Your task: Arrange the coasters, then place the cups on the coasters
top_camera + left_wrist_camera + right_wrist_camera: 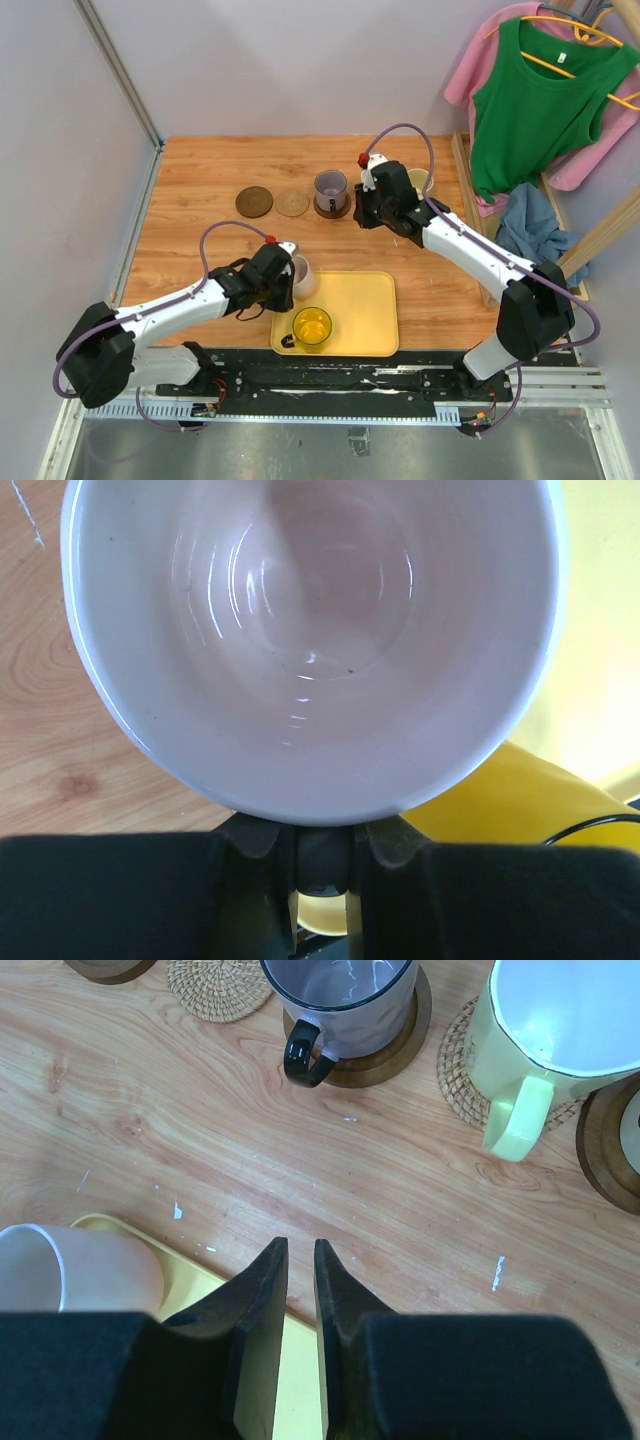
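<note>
The bare wooden table carries a rectangular yellow plastic tray near the arm bases, seemingly the holding spot for cups awaiting a coaster. The translucent yellow handled mug stands on it. At the tray's left edge the left gripper has its jaws drawn in tight against the near side of the smooth, glossy pale pink mug. This looks like a grip for lifting, though the exact contact is hidden below the rim.

Further back, the purple-grey mug with a dark handle sits upright on a dark brown round coaster, and the pale green-white mug rests on a woven tan disc. Both are likely finished. A dark disc at the right edge is mostly cut off. One plain dark brown coaster and one woven tan coaster lie free, probably the pink mug's options.

The right gripper hovers over bare wood with its fingers nearly together, holding nothing
</note>
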`<action>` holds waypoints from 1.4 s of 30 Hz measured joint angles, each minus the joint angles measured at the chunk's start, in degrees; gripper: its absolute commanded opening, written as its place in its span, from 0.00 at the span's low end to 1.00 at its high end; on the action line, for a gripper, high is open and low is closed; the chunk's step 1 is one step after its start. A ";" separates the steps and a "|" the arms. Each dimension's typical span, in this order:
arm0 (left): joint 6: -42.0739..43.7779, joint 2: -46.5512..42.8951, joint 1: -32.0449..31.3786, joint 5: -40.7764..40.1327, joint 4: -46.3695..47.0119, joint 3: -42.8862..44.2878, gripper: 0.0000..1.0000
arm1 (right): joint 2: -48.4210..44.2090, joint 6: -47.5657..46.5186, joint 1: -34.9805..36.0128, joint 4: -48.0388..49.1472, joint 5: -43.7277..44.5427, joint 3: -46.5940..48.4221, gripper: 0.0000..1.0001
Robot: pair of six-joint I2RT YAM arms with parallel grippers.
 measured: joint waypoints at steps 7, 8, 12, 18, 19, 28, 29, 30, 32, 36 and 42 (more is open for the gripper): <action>-0.28 -0.04 -0.04 -0.37 0.66 -0.02 0.01 | -0.83 0.31 0.00 -0.04 -0.11 -1.03 0.19; -0.28 -0.09 -0.07 -0.46 0.66 -0.02 0.01 | -1.11 0.39 0.00 -0.02 -0.17 -1.27 0.20; -0.28 -0.57 -0.31 -1.49 0.22 -0.02 0.01 | -3.15 0.70 0.00 0.02 -0.28 -2.91 0.19; -0.26 -3.87 -0.37 -4.90 -1.75 0.44 0.00 | -9.01 0.85 0.00 0.22 0.74 -7.52 0.20; -0.17 -4.28 -0.37 -5.77 -2.03 1.11 0.01 | -10.34 0.85 0.00 0.37 1.29 -8.50 0.21; 2.23 1.07 -0.33 -16.17 -2.03 13.70 0.01 | -19.82 0.79 0.00 1.27 6.03 -15.80 0.21; 2.91 3.30 0.07 -17.31 -2.08 15.87 0.01 | -20.61 0.79 0.00 1.27 6.47 -16.46 0.21; 3.58 5.31 0.55 -17.86 -1.95 17.57 0.00 | -21.46 0.79 0.00 1.25 7.06 -17.18 0.21; 4.92 9.09 2.29 -17.92 -1.92 20.39 0.00 | -22.75 0.72 0.00 1.18 7.96 -18.12 0.21; 7.63 16.52 8.46 -17.33 -2.25 25.09 0.01 | -24.74 0.42 0.00 0.72 9.62 -18.71 0.21; 11.28 26.69 15.50 -16.09 -3.58 32.96 0.00 | -26.71 0.04 0.00 0.02 10.84 -19.41 0.21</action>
